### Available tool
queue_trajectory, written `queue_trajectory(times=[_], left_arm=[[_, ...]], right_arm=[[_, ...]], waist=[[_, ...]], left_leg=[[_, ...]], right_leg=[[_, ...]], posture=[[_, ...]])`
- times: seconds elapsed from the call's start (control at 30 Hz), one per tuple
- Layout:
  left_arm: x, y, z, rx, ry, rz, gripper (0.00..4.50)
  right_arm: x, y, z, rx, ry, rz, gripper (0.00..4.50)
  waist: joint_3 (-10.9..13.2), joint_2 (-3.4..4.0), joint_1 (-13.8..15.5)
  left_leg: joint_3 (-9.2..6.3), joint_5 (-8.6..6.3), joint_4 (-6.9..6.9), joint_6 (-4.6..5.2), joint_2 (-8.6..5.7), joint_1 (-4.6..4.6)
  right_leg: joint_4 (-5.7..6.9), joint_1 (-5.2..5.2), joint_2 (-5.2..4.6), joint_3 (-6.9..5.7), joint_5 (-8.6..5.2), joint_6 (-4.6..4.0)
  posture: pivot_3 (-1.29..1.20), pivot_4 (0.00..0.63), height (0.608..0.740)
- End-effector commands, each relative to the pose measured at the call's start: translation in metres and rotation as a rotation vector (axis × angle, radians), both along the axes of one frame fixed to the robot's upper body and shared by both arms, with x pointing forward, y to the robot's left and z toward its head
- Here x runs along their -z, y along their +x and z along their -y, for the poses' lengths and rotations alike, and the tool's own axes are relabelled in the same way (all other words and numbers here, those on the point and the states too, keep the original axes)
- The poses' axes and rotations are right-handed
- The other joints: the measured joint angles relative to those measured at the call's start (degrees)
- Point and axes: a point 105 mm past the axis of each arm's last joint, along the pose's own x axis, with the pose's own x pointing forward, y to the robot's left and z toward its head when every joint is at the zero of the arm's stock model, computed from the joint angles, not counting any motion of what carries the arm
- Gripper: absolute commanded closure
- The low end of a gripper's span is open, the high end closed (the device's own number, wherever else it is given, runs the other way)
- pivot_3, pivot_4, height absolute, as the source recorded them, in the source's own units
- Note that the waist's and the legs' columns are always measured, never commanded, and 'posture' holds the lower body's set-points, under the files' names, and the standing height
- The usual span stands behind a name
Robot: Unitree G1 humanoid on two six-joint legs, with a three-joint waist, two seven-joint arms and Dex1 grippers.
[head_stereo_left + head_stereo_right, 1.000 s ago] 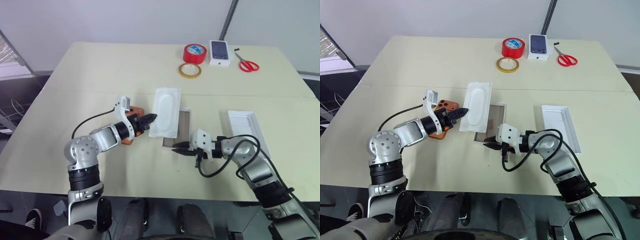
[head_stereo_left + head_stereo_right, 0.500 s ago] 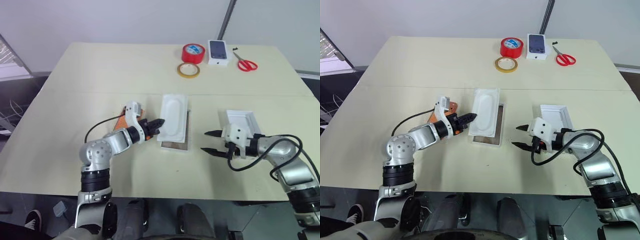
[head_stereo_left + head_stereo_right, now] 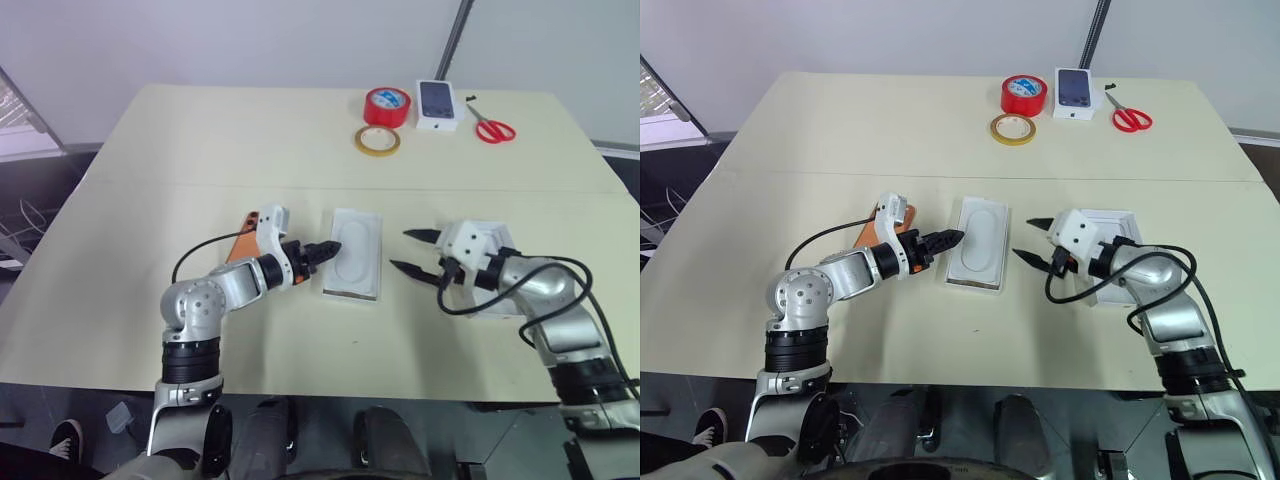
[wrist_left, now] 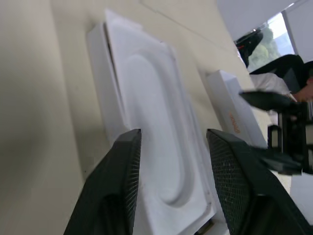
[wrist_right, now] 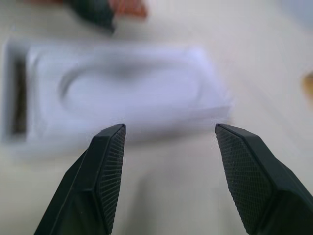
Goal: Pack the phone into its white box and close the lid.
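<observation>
The white insert with an oval recess (image 3: 355,250) is now seen lying flat and square on the white box (image 3: 351,294), at the middle of the table (image 3: 200,130). A second ago it was held up at a slant over the box's left side, so that the grey-tan floor was exposed. Of that floor only a dark sliver at one end can be made out in the right wrist view.

The left gripper (image 3: 326,248) is placed just beside the insert's left edge. Its fingers (image 4: 117,196), which were pinched on the insert until half a second ago, are now spread, and nothing is held between them. The insert is therefore judged to have been released.

The right gripper (image 3: 408,251) has been drawn away from the box's near edge and is now held to the right of the box, clear of it. Its jaws are spread and nothing is gripped.

The phone (image 3: 870,236) is left flat on the table to the left of the box, partly hidden under the left forearm. The lid (image 3: 1129,219) lies open side up to the right, behind the right gripper.

With the insert not yet seated, the box is not judged ready. The phone has not yet been packed and the lid has not yet been fitted, so most of the task remains.
</observation>
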Motion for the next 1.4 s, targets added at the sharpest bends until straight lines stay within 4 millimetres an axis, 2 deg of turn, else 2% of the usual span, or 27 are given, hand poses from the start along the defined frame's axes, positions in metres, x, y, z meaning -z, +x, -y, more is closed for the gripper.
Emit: queue_trajectory(times=[0.03,0.17,0.2,0.33,0.43,0.53,0.67,0.77,0.97,1.1,1.3,1.4], left_arm=[[-0.023,-0.002,-0.004,0.020,0.014,0.124,2.10],[-0.036,-0.001,-0.020,-0.027,0.110,0.309,2.10],[-0.041,0.000,-0.027,-0.059,0.114,0.366,2.10],[-0.041,-0.001,-0.058,-0.109,0.234,0.534,2.10],[-0.030,-0.005,-0.083,-0.110,0.319,0.568,2.10],[-0.022,-0.005,-0.103,-0.130,0.380,0.565,2.10],[-0.022,-0.002,-0.108,-0.170,0.390,0.577,2.10],[-0.024,-0.001,-0.103,-0.177,0.383,0.599,2.10],[-0.022,0.001,-0.105,-0.204,0.393,0.606,2.10],[-0.021,0.004,-0.109,-0.222,0.385,0.584,2.10],[-0.016,0.008,-0.120,-0.239,0.321,0.450,2.10],[-0.028,0.013,-0.145,-0.254,0.237,0.365,2.10]], right_arm=[[-0.014,0.008,-0.016,-0.006,0.084,0.042,2.37],[-0.009,0.020,-0.037,0.015,0.063,0.085,4.40],[-0.005,0.022,-0.043,0.007,0.053,0.090,4.46],[0.012,0.020,-0.062,-0.050,-0.044,0.097,4.46],[0.020,0.017,-0.068,-0.092,-0.087,0.076,4.46],[0.037,0.010,-0.064,-0.177,-0.315,0.082,4.46],[0.041,-0.008,-0.069,-0.280,-0.327,-0.025,4.46],[0.041,-0.028,-0.075,-0.385,-0.329,-0.103,4.46],[0.038,-0.035,-0.081,-0.437,-0.325,-0.118,4.46],[0.033,-0.023,-0.079,-0.388,-0.327,-0.068,4.46],[0.006,-0.003,-0.081,-0.306,-0.232,0.043,4.46],[-0.021,0.014,-0.096,-0.234,-0.100,0.099,4.46]], waist=[[0.0,-0.01,0.0],[0.0,0.01,-0.1],[0.0,0.01,-0.2],[0.0,0.03,-0.3],[0.0,0.04,-0.4],[0.0,0.06,-0.3],[0.0,0.02,0.0],[0.0,0.03,-0.1],[0.0,0.03,-0.3],[0.0,0.03,-0.3],[0.0,0.03,-0.5],[0.1,-0.09,-0.9]], left_leg=[[0.00,0.00,0.00,-0.01,0.01,0.00],[0.01,0.02,-0.02,-0.05,0.02,0.00],[0.02,0.03,-0.03,-0.06,0.02,0.00],[0.03,0.04,-0.08,-0.09,0.02,-0.01],[0.05,0.04,-0.15,-0.09,0.02,-0.02],[0.04,0.00,-0.16,-0.03,0.02,-0.02],[0.01,-0.15,-0.14,0.23,-0.03,-0.03],[-0.01,-0.16,-0.16,0.24,-0.01,-0.03],[-0.02,-0.19,-0.18,0.28,0.01,-0.04],[-0.01,-0.19,-0.18,0.28,0.01,-0.04],[-0.02,-0.19,-0.19,0.27,0.01,-0.05],[-0.03,-0.18,-0.19,0.27,0.03,-0.05]], right_leg=[[0.00,0.00,0.01,0.00,0.00,0.00],[0.00,-0.03,0.02,0.01,0.00,0.00],[0.00,-0.04,0.02,0.01,0.00,0.00],[0.00,-0.10,0.01,0.02,0.00,-0.01],[0.00,-0.18,-0.01,0.02,-0.01,-0.02],[0.00,-0.16,-0.08,0.04,-0.01,-0.03],[-0.01,-0.15,-0.18,0.03,-0.01,-0.04],[-0.01,-0.17,-0.18,0.03,-0.01,-0.03],[-0.01,-0.19,-0.17,0.03,0.00,-0.04],[-0.01,-0.20,-0.17,0.03,0.00,-0.04],[0.00,-0.23,-0.17,0.03,0.00,-0.04],[0.03,-0.23,-0.14,0.02,0.00,-0.03]], posture=[[0.00,0.150,0.728],[0.00,0.150,0.728],[0.00,0.150,0.728],[0.00,0.150,0.728],[0.00,0.150,0.728],[0.00,0.150,0.728],[0.00,0.150,0.728],[0.00,0.150,0.728],[0.00,0.150,0.728],[0.00,0.150,0.728],[0.00,0.150,0.728],[0.00,0.150,0.728]])
